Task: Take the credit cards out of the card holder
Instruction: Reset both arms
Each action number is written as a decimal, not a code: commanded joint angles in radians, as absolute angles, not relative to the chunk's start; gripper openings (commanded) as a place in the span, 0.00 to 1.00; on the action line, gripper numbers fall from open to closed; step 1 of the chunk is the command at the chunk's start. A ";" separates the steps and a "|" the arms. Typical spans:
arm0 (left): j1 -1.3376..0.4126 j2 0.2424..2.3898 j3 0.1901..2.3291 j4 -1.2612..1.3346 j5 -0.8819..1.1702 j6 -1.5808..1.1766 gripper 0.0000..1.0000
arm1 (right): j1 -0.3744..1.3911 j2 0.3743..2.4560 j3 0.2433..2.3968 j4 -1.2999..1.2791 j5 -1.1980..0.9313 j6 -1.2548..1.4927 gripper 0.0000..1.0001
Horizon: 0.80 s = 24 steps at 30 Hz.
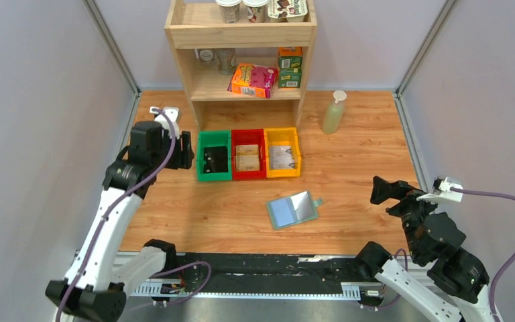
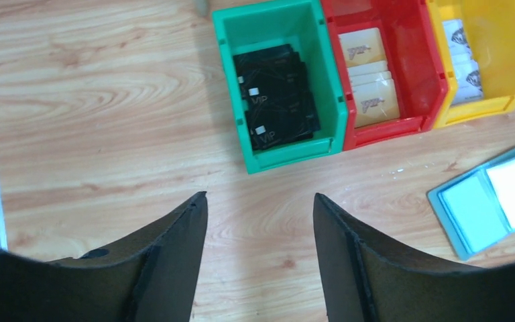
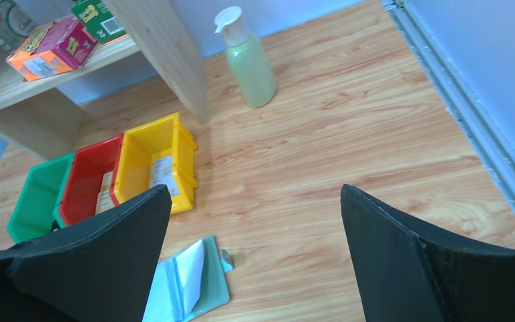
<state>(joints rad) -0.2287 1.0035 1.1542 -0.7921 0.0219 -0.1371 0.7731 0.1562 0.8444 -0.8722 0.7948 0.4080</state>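
Top external view: the card holder (image 1: 293, 210) lies open near the tabletop's near edge, with black credit cards (image 1: 215, 159) in the green bin (image 1: 203, 176). The left gripper (image 1: 189, 151) has its jaws apart and empty; the right gripper (image 1: 379, 190) has its jaws wide and empty. Any remaining card is best pinched by its exposed edge.

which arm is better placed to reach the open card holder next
Probably right. The right end effector is open, empty and faces the card holder. The left end effector is up by the green bin, farther off.
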 commanded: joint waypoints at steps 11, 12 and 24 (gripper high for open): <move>-0.227 0.519 0.833 -0.652 -0.254 -0.248 0.68 | 0.776 0.034 0.825 -0.833 0.896 0.334 1.00; -0.227 0.487 0.824 -0.653 -0.262 -0.253 0.68 | 0.776 0.028 0.824 -0.833 0.899 0.336 1.00; -0.227 0.204 0.713 -0.612 -0.402 -0.275 0.68 | 0.776 -0.029 0.802 -0.827 0.887 0.339 1.00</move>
